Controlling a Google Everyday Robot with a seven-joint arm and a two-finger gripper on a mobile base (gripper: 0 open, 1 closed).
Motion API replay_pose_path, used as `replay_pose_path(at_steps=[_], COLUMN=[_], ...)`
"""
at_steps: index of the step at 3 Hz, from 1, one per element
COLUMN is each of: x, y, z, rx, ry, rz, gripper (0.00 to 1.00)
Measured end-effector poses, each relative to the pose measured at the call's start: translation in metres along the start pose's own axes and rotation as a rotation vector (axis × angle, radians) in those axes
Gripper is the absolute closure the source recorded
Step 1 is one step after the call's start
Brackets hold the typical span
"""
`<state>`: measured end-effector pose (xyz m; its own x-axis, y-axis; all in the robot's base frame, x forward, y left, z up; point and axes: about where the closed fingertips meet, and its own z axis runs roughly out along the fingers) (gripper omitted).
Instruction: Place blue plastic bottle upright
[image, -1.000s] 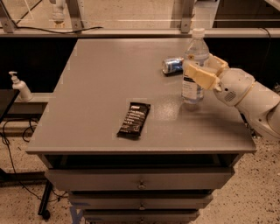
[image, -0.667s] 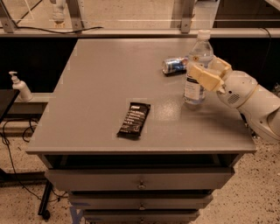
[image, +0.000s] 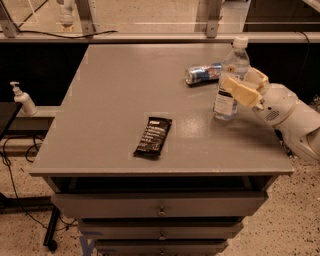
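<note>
The blue plastic bottle (image: 233, 61) stands upright on the grey table (image: 125, 100) near its right edge. It is clear, with a white cap and a white-and-pale-blue label. My gripper (image: 239, 81) reaches in from the right at label height, with one cream finger (image: 239, 91) across the bottle's front and the other behind its right side. It is shut on the bottle, whose base rests on the tabletop.
A blue-silver drink can (image: 202, 74) lies on its side just left of and behind the bottle. A dark snack bar (image: 153, 136) lies mid-table toward the front. A white pump bottle (image: 22, 99) stands on a ledge to the left. Drawers sit below the tabletop.
The bottle and my gripper have shifted slightly to the right together. The bottle has stayed upright. The can and the snack bar have not moved.
</note>
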<state>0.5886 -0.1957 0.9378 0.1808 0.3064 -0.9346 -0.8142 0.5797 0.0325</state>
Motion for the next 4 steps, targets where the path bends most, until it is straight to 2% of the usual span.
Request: replay_pose_path(at_steps=[2, 3, 4], x=[0.008, 0.012, 0.012], y=[0.006, 0.01, 0.013], z=[-0.011, -0.015, -0.018], rx=[-0.039, -0.053, -0.07], ry=[-0.027, -0.024, -0.023], rz=[0.02, 0.026, 0.027], gripper=[1.0, 0.82, 0.59])
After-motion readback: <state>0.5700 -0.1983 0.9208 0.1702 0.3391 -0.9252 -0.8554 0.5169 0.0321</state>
